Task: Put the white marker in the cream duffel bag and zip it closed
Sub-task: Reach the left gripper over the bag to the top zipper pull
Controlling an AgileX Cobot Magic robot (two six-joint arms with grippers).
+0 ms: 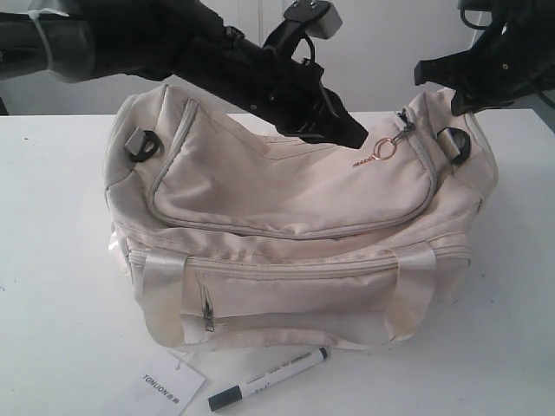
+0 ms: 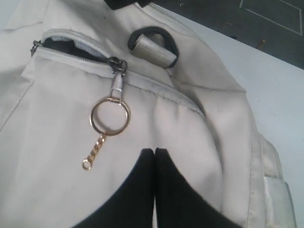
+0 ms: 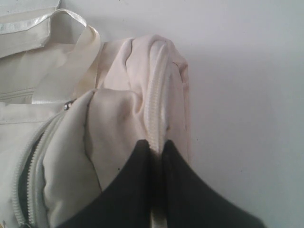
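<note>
The cream duffel bag [image 1: 286,217] stands on the white table, its curved top zipper shut except for a short dark gap behind the slider [image 2: 118,66]. A gold ring pull [image 2: 110,117] with a short chain hangs from that slider. My left gripper [image 1: 360,137] [image 2: 155,150] is shut and empty, hovering just over the bag's top a little short of the ring. My right gripper [image 1: 458,104] [image 3: 154,145] is shut on a raised fold of the bag's right end [image 3: 156,85]. The white marker [image 1: 269,379] lies on the table in front of the bag, dark cap to the left.
A white paper tag [image 1: 169,386] lies left of the marker at the table's front edge. A black end ring [image 2: 154,42] sits on the bag's end beyond the slider. Satin handles [image 1: 160,295] hang down the bag's front.
</note>
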